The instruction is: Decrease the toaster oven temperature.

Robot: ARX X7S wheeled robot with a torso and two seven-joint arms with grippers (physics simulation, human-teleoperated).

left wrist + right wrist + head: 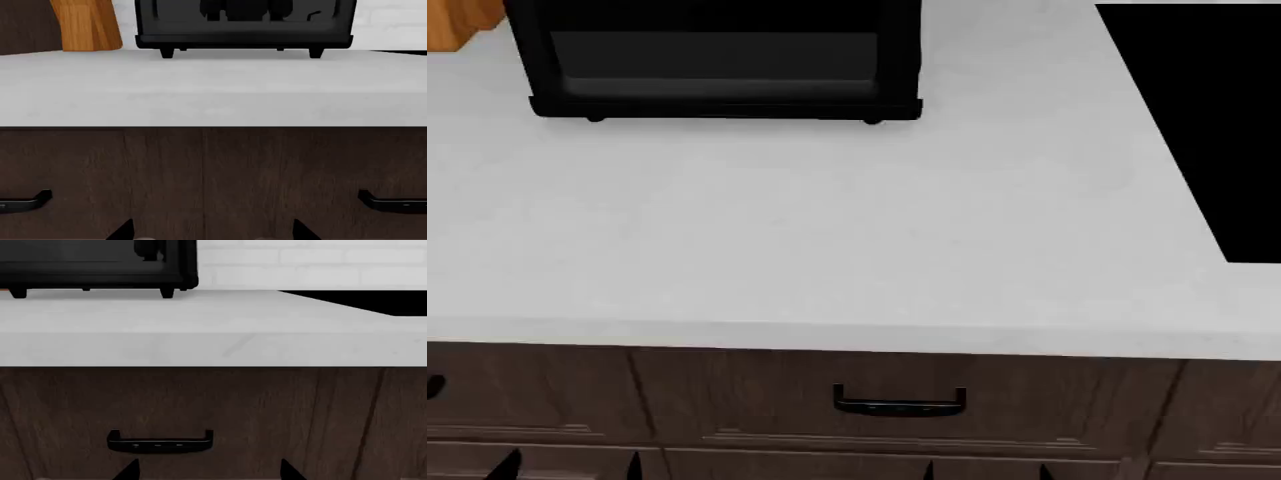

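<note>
Both grippers low by drawers | toaster oven [714,60] far back on counter [827,230]

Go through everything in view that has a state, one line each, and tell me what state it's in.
toaster oven: door closed, standing on its feet at the back of the counter, untouched.
drawer: closed, handle free.
cooktop: flat in the counter, nothing on the part in view.
left gripper: open, low in front of the cabinet, holding nothing.
right gripper: open, low in front of the cabinet, holding nothing.
</note>
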